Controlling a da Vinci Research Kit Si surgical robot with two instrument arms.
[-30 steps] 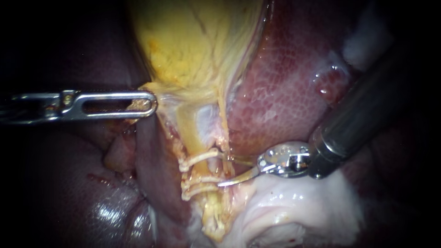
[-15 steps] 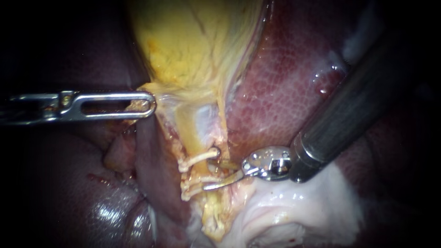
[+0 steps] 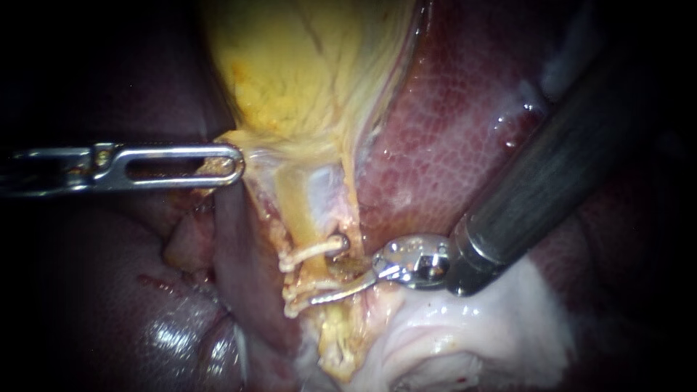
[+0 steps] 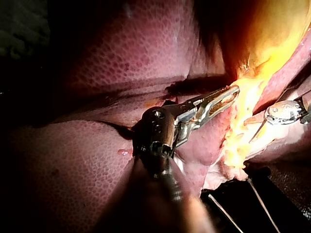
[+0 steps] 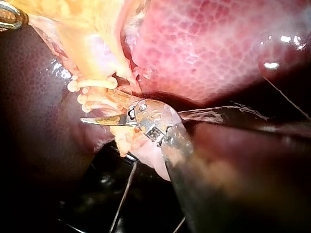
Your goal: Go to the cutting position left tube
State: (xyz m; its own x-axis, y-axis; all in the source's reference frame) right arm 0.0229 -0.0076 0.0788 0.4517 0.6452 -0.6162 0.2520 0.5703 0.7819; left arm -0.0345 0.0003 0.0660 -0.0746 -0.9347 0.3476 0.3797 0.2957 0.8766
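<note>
1. Claw of the left instrument (image 3: 221,161) pinches the gallbladder (image 3: 290,65) edge.
2. Claw of the right instrument (image 3: 330,279) stands spread around the tube (image 3: 314,267), between the clips (image 3: 308,248).
3. This tube lies below the gallbladder, beside the liver (image 3: 450,131).

Your left instrument (image 4: 233,93) lies across the liver (image 4: 141,48), its jaws pressed together on the edge of the yellow tissue (image 4: 265,63). Just beyond that tissue, your right instrument (image 4: 256,127) points 2 thin blades toward it.
</note>
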